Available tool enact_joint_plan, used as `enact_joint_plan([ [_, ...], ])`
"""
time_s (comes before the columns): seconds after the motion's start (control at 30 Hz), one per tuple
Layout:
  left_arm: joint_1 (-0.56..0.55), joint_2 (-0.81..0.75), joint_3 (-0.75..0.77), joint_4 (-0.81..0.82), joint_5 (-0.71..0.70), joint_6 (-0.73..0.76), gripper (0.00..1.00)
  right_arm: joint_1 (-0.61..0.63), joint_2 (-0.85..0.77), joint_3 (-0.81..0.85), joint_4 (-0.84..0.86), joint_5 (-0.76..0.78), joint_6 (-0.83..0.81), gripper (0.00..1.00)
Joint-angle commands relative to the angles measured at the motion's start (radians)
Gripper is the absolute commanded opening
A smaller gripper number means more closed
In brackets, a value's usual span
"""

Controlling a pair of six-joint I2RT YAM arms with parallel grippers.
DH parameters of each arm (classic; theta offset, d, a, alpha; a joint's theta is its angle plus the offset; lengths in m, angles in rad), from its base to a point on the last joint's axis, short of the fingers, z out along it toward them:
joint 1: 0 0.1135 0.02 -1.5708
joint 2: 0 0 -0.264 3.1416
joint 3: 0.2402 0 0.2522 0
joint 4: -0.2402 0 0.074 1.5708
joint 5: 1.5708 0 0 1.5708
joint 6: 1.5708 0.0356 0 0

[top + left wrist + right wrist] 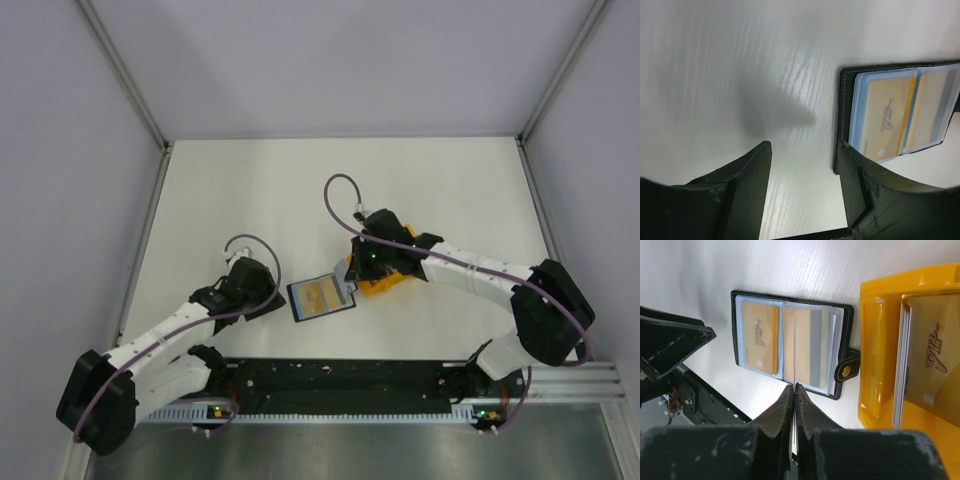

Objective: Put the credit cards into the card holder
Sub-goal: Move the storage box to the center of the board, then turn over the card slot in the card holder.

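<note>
Right wrist view, item 1: card holder [847, 332]. Black, flat and wallet-like, with pale stitching along the rim. It lies opened out on the worktop [740, 60], just beside the orange bin [880, 340]. A clasp tab [846, 371] with a round stud juts from the bin-side edge. The inside shows clear bluish sleeves. One sleeve shows a gold card face, the other a gold card back with a grey stripe.

Item 2: credit cards [935, 360]. These are gold and marked VIP, stacked on edge inside the orange bin, with several pale edges visible.

Item 3: held card [795, 350]. It is seen edge-on as a thin line over the striped sleeve, clamped between the closed fingers of the right gripper [795, 390].

Item 4: left gripper [804, 145]. Its jaws are spread and hold nothing. One finger is just short of the holder's left edge, not touching it.

Status, as judged: partly done. At least two cards are sleeved, one is poised for insertion, and a stack is left in the bin.
</note>
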Motion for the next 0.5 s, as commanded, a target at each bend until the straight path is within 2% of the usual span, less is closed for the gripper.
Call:
enact_joint_plan([
  [0.0, 0.0, 0.031, -0.014, 0.106, 0.08, 0.021, 0.6, 0.018, 0.055, 0.004, 0.079, -0.001, 0.037, 0.0],
  [0.27, 0.001, 0.071, -0.037, 0.201, 0.185, 0.025, 0.62, 0.028, 0.139, 0.017, 0.107, 0.057, 0.032, 0.0],
  [0.47, 0.0, 0.117, -0.044, 0.229, 0.222, 0.018, 0.62, 0.08, 0.173, 0.03, 0.052, 0.157, 0.015, 0.0],
])
